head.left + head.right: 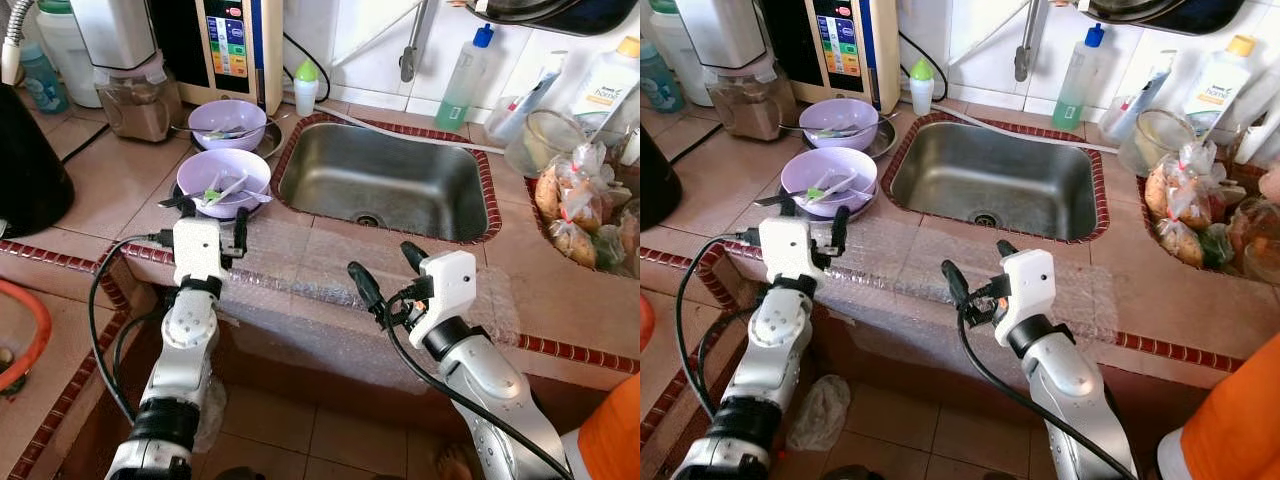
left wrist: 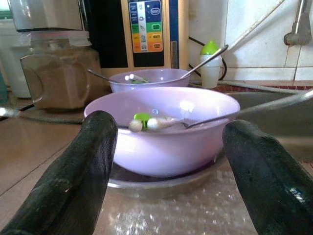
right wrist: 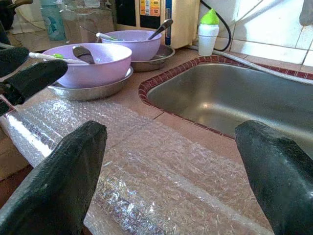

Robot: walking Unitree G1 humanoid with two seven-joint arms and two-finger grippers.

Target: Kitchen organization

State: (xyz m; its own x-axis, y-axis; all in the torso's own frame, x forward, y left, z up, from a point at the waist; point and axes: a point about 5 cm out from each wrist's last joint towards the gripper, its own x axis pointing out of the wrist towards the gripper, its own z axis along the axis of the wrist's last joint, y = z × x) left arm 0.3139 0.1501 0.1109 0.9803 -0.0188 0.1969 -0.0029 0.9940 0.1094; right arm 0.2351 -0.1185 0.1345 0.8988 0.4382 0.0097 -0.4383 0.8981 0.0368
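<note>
Near lilac bowl (image 1: 223,180) just beyond open left end effector (image 1: 213,219), on counter

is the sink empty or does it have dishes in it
Empty. The steel sink shows a bare basin down to its drain; both purple bowls sit on the counter beside it.

Bubble wrap (image 1: 330,265) drapes the counter edge; orange hose (image 1: 30,335) lies left.
</note>
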